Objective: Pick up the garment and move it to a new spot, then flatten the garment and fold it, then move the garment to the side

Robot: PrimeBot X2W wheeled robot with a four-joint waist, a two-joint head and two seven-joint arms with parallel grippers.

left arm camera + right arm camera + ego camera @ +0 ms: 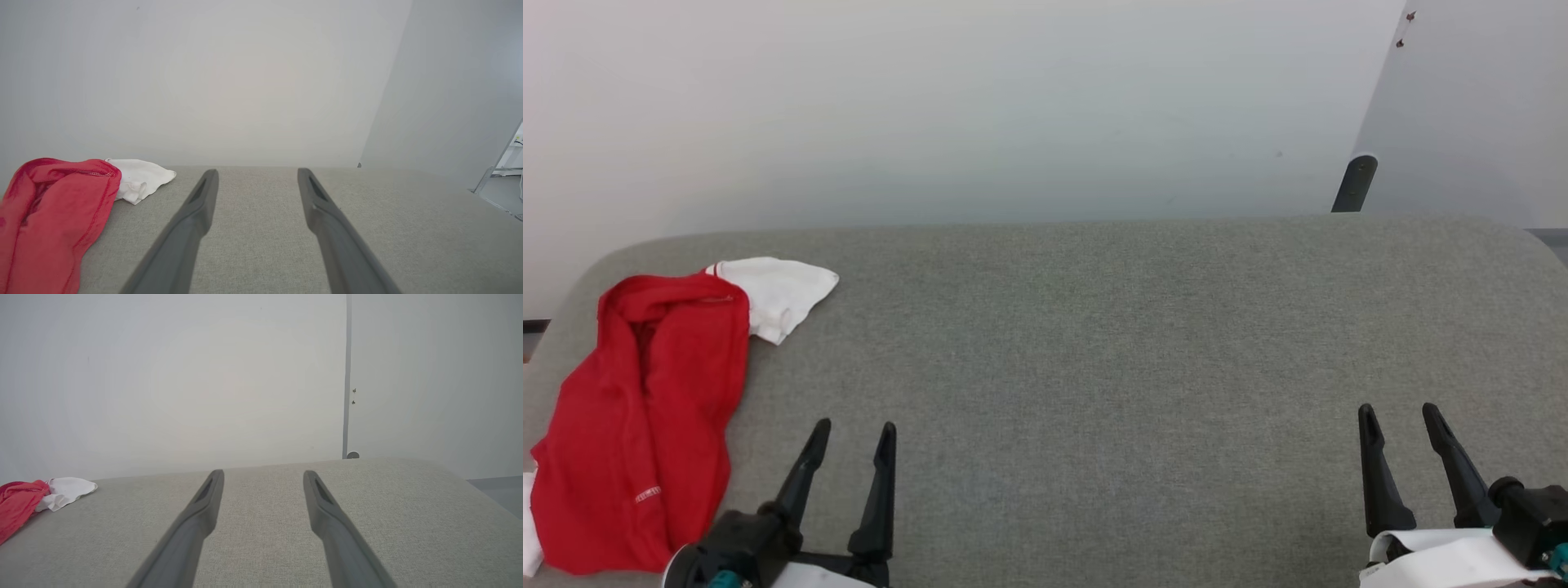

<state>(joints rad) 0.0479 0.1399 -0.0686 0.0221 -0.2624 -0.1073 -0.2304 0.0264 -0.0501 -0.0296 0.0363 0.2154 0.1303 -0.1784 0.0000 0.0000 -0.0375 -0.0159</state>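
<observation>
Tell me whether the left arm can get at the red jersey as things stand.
Probably yes. The jersey lies crumpled just left of the left gripper, whose fingers stand open, with nothing but grey surface between them.

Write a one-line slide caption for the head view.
Crumpled red-and-white garment at left edge of grey surface; left end effector and right end effector open, empty.

Black tapered gripper fingers point(1376, 474), white forearms point(1437, 563)
</observation>
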